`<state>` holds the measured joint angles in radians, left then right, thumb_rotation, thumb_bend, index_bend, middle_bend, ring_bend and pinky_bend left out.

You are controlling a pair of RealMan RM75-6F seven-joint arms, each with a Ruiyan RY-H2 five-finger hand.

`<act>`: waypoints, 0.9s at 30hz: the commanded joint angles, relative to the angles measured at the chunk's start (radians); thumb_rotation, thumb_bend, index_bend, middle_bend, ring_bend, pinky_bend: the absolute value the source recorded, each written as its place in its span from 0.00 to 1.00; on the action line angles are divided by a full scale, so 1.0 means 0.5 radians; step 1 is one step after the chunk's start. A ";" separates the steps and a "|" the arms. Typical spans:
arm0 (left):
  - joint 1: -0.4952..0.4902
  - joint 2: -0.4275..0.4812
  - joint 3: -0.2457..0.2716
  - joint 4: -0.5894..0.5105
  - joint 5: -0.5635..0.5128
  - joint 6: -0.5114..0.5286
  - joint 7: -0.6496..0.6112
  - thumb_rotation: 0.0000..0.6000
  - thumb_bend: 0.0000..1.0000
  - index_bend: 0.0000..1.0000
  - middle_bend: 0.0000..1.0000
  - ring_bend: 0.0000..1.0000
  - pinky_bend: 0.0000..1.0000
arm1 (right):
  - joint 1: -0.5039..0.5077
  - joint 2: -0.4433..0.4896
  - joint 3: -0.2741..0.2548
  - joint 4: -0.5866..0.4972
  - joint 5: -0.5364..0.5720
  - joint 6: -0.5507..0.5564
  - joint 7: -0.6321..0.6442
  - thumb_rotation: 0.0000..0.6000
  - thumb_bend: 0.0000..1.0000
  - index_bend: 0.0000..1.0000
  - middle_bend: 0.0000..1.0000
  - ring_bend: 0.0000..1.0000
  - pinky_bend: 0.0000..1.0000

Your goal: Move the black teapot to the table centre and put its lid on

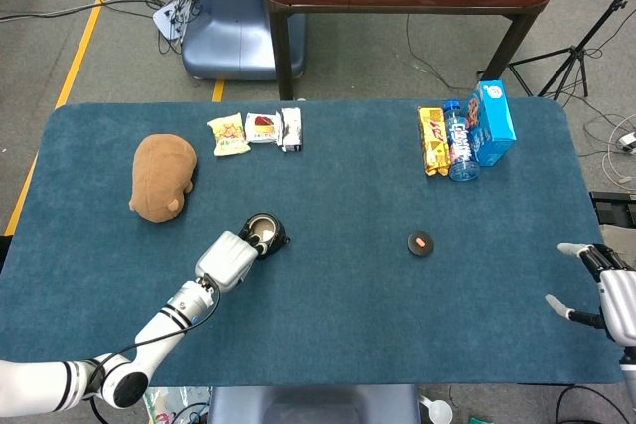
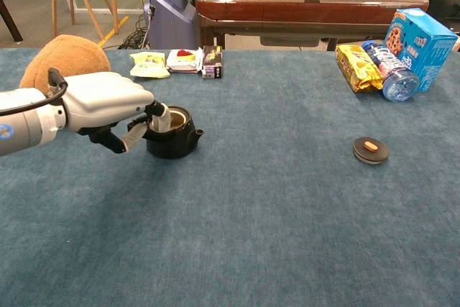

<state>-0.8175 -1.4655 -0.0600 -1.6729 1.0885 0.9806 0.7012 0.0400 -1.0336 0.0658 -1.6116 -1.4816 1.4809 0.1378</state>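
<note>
- The left hand's fingers (image 2: 147,126) are wrapped on the near-left side of the black teapot (image 2: 175,136), one of them hooked over the open rim and into the mouth. That looks like a grip chosen because the pot has no lid on and the rim gives something to pull against.
- The left hand (image 1: 231,259) comes in low from the near-left corner of the table (image 1: 328,335), its arm lying almost flat over the cloth, so the pot can be dragged or lifted sideways without tipping.
- The teapot sits left of the table's middle, spout pointing right, base apparently still on the cloth.
- Its lid (image 1: 421,243) lies flat and alone on the cloth, right of the middle and well apart from the pot, knob up; I judge it is left there for the other hand.
- The right hand (image 1: 596,285) hovers at the table's right edge with fingers spread and nothing in them.
- A brown plush toy (image 1: 162,176) and snack packets (image 1: 253,130) sit toward the far-left; a bottle (image 1: 459,142), a blue box (image 1: 494,122) and a yellow packet (image 1: 431,140) toward the far-right, all out of the path.
</note>
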 commanded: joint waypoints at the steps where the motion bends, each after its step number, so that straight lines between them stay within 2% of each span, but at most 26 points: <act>1: -0.002 -0.007 0.001 0.008 0.001 -0.002 -0.010 1.00 0.72 0.34 0.33 0.25 0.69 | 0.001 0.000 0.001 0.002 0.001 -0.001 0.001 1.00 0.00 0.30 0.33 0.23 0.43; 12: -0.002 -0.030 0.010 0.044 0.070 0.020 -0.040 1.00 0.74 0.34 0.33 0.25 0.69 | 0.004 -0.001 0.003 0.000 0.008 -0.010 -0.005 1.00 0.00 0.30 0.33 0.23 0.43; 27: -0.015 -0.044 0.012 0.073 0.022 -0.019 -0.042 1.00 0.78 0.35 0.36 0.28 0.69 | 0.006 0.001 0.005 0.001 0.017 -0.018 -0.005 1.00 0.00 0.30 0.33 0.23 0.43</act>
<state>-0.8247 -1.4872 -0.0540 -1.6365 1.1000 0.9714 0.6807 0.0432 -1.0330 0.0684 -1.6110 -1.4732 1.4719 0.1354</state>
